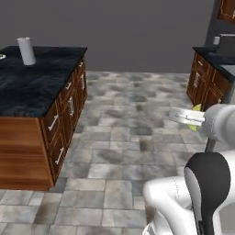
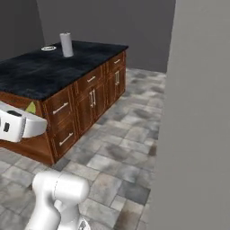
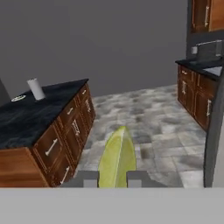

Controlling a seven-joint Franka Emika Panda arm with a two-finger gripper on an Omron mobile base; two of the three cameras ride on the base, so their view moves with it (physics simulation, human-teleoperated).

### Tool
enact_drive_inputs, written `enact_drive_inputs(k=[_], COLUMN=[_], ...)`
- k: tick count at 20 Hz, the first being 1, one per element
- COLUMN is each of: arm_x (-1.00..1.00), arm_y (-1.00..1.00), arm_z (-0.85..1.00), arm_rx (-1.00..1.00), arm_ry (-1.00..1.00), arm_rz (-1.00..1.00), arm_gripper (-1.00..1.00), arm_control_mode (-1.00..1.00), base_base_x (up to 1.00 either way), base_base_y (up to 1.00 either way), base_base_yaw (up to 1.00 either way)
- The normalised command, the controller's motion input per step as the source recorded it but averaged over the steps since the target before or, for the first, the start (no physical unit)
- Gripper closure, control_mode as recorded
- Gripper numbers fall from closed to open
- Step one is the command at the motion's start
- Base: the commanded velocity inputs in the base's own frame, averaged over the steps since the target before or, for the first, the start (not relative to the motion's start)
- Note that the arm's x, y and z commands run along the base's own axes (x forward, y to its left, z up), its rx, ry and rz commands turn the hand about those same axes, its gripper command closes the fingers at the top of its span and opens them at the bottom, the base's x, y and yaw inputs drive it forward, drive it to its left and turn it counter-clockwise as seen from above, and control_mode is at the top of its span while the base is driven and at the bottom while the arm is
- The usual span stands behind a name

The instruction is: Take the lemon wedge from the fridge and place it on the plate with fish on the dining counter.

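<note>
The lemon wedge (image 3: 117, 153), yellow-green and pointed, sits pinched between my two fingertips in the hand view, with my gripper (image 3: 114, 178) shut on it. From the left base camera the lemon wedge (image 1: 197, 115) peeks out at my gripper (image 1: 186, 117), in the air over the tiled floor. The right base view has the lemon wedge (image 2: 30, 108) held in my gripper (image 2: 24, 119), its tip showing above it. The dining counter (image 1: 32, 85) (image 2: 49, 74) (image 3: 26, 118) stands to the left, apart from the hand. At its far end lies the small white plate (image 2: 48, 48) (image 3: 18, 98). The fish is too small to make out.
A white paper-towel roll (image 1: 26, 50) (image 2: 66, 44) (image 3: 36, 89) stands on the dining counter next to the plate. A wall counter with wooden cabinets (image 1: 209, 80) (image 3: 197, 94) lines the right. The fridge's light-grey side (image 2: 197, 117) rises close on the right. Open tiled floor (image 1: 128, 133) lies between.
</note>
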Motion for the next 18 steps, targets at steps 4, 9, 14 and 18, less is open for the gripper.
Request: enact_drive_inputs(k=[4,9,14,18], arm_x=[0.0,0.0,0.0,0.0], arm_y=[0.0,0.0,0.0,0.0], arm_z=[0.0,0.0,0.0,0.0], arm_rx=[0.0,0.0,0.0,0.0], arm_ry=[0.0,0.0,0.0,0.0], arm_rz=[0.0,0.0,0.0,0.0], arm_gripper=[1.0,1.0,1.0,1.0], arm_control_mode=[1.0,1.0,1.0,1.0], base_base_x=[0.14,0.79,1.0,1.0], base_base_y=[0.38,1.0,1.0,1.0], base_base_yaw=[0.73,0.19,0.01,0.0])
